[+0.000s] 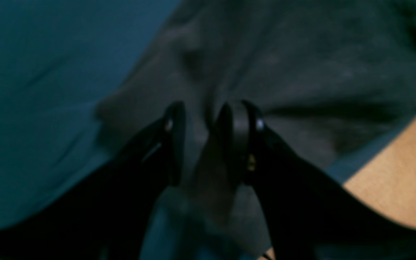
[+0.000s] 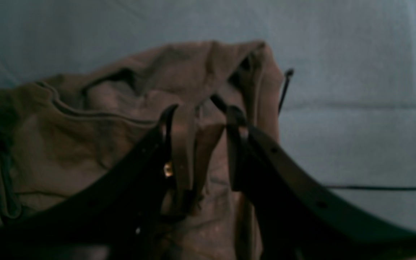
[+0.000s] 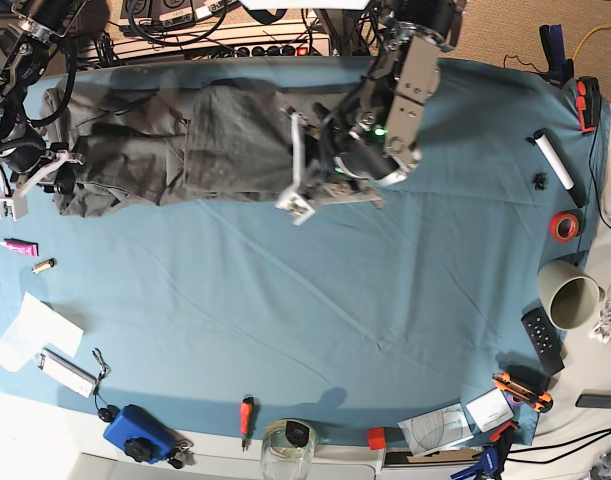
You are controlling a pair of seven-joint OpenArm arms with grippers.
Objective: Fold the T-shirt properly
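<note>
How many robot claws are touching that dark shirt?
2. The left gripper pinches a fold of the T-shirt at its end toward the table's middle; the right gripper holds cloth at the opposite end. No other arms visible.

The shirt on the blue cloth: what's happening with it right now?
A two-armed robot is folding a dark grey T-shirt that lies stretched along the far side of the blue tablecloth. The right gripper has shirt fabric between its fingers at one end. The left gripper is at the other end with cloth bunched between its fingers. The shirt looks partly folded and wrinkled.
</note>
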